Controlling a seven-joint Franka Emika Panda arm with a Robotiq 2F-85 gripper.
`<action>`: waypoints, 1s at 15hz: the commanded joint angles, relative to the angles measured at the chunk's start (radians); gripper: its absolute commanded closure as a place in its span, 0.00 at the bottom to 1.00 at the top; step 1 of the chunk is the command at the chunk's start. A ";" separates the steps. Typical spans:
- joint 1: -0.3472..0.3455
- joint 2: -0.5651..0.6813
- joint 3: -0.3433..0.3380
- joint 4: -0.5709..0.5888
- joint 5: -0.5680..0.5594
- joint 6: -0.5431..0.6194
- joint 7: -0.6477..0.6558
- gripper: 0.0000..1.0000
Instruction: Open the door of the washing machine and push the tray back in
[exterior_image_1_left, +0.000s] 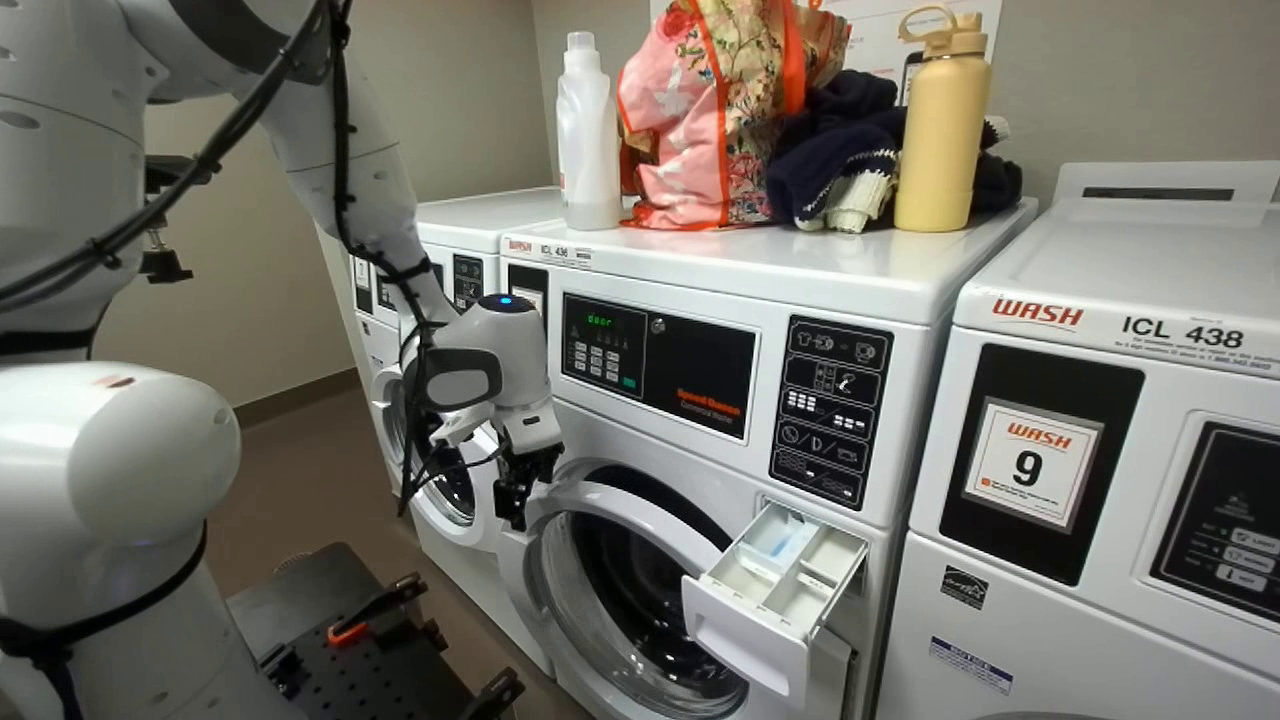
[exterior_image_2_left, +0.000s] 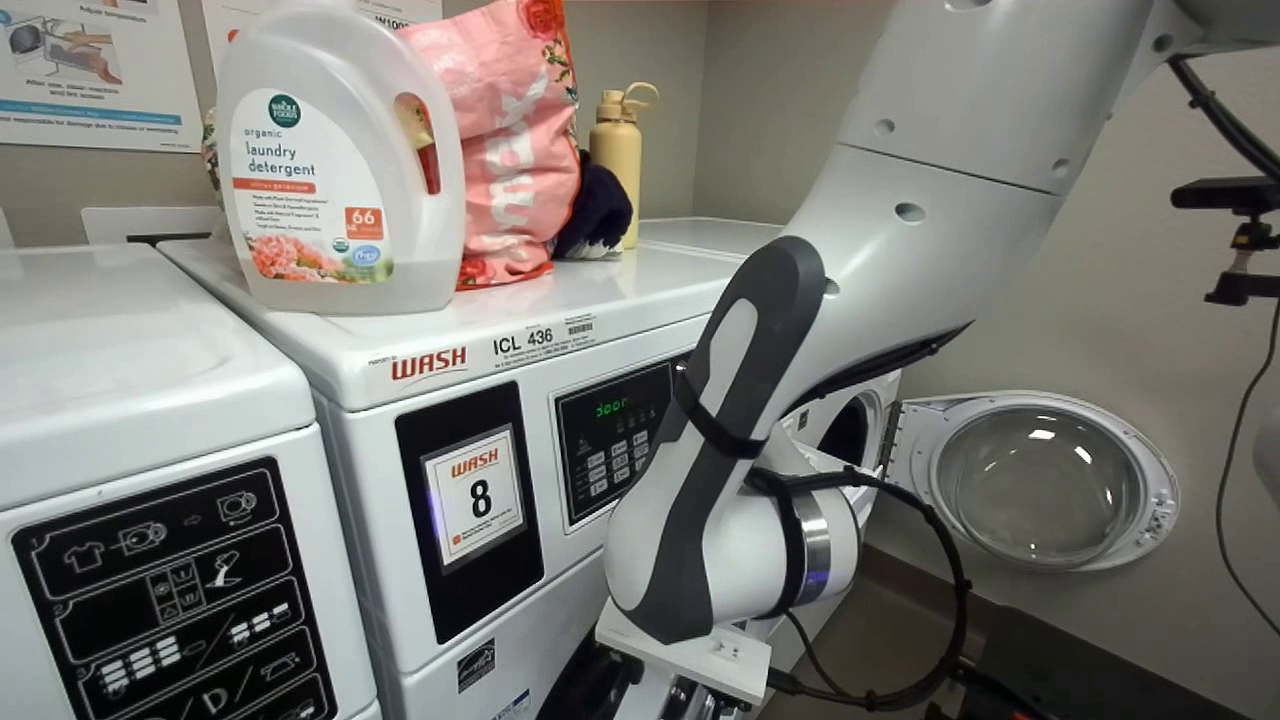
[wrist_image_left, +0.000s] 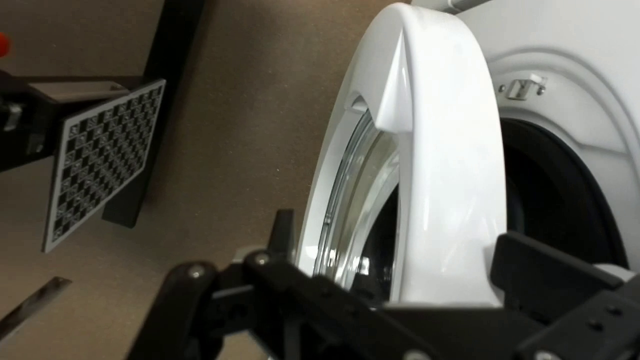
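Note:
The washing machine is white with a black panel; it also shows in an exterior view. Its round door stands ajar, with a gap between rim and opening. In the wrist view the door's white rim lies between my fingers. My gripper is open, one finger on the door's outer side, the other in the gap behind the rim, touching or very near it. In an exterior view the gripper is at the door's upper edge. The tray is pulled out, right of the door.
A detergent bottle, floral bag, dark clothes and yellow bottle stand on top. The "9" washer adjoins. Another machine's round door hangs wide open. A checkered board is below.

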 joint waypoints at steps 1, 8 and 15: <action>0.041 -0.081 -0.065 -0.068 -0.077 -0.129 0.063 0.00; -0.164 -0.216 0.047 -0.178 -0.423 -0.283 0.295 0.00; -0.356 -0.343 0.166 -0.231 -0.549 -0.458 0.376 0.00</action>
